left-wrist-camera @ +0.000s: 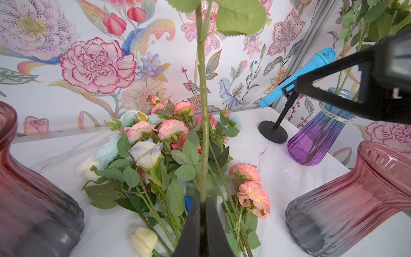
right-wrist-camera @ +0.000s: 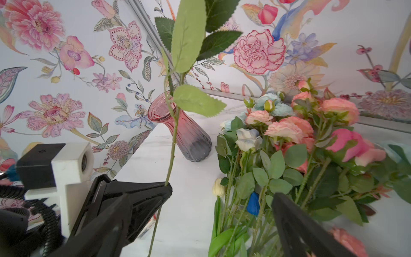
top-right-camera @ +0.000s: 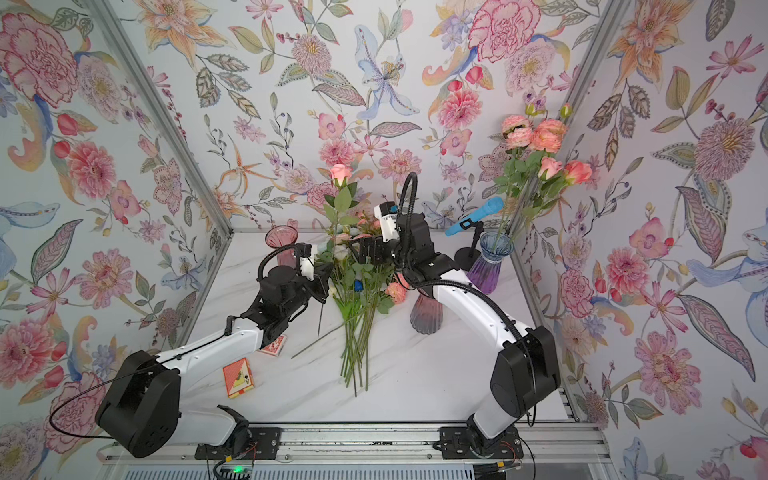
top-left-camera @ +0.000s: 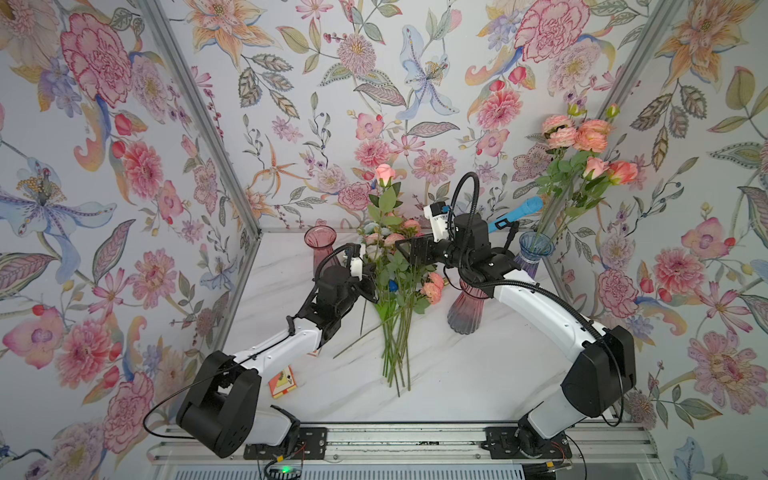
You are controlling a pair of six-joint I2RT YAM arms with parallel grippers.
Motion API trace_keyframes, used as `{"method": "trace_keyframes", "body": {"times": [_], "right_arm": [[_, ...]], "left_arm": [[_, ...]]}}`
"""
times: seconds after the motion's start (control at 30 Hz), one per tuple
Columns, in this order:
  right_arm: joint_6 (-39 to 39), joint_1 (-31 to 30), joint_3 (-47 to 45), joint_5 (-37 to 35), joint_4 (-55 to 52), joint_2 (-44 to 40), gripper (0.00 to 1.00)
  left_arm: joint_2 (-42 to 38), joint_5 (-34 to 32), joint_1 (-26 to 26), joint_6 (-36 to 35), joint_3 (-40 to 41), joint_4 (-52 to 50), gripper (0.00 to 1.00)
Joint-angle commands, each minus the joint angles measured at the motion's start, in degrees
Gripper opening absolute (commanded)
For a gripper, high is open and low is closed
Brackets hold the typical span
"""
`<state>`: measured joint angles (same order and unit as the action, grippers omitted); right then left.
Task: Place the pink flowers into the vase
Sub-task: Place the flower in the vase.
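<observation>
Your left tool (left-wrist-camera: 201, 205) is pressed together on the stem of 1 pink rose (top-left-camera: 384, 174) and holds it upright above the heap of pink flowers (left-wrist-camera: 172, 129). That heap lies mixed with white and pale blue blooms (left-wrist-camera: 146, 152) in the middle of the worktop (top-left-camera: 457, 374). Your right tool (top-left-camera: 409, 251) hangs spread wide over the same heap, gripping nothing. A pink bunch (top-left-camera: 582, 137) already stands in the blue and purple vase (top-left-camera: 534, 253) at the far right corner. You have 2 pink vases: 1 at the far edge (top-left-camera: 319, 245), 1 just right of the heap (top-left-camera: 463, 316).
</observation>
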<state>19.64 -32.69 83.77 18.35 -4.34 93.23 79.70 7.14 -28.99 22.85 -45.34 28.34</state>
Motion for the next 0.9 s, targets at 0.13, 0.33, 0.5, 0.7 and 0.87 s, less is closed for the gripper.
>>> {"method": "trace_keyframes", "body": {"times": [0.13, 0.33, 0.5, 0.7, 0.87], "right_arm": [[1.6, -3.0, 7.7, 1.7, 0.5, 6.4, 0.95], [2.0, -4.0, 13.3, 1.1, 0.6, 12.1, 0.77], [1.8, -7.1, 17.2, -0.4, 0.6, 15.2, 0.55], [1.1, -8.8, 20.4, -2.5, 0.6, 17.4, 0.21], [-1.6, -9.6, 21.4, -6.2, 0.4, 17.8, 0.00]], "left_arm": [[-2.5, 1.6, -0.1, -2.0, 1.7, 1.9, 0.00], [-4.2, 2.4, -0.2, -1.9, 2.4, 1.9, 0.00], [-5.4, 2.7, -0.2, -2.0, 3.1, 1.2, 0.00], [-7.1, 1.4, -0.1, -2.6, 4.0, -0.5, 0.00], [-7.2, 0.1, 0.2, -2.1, 4.0, -2.9, 0.00]]}}
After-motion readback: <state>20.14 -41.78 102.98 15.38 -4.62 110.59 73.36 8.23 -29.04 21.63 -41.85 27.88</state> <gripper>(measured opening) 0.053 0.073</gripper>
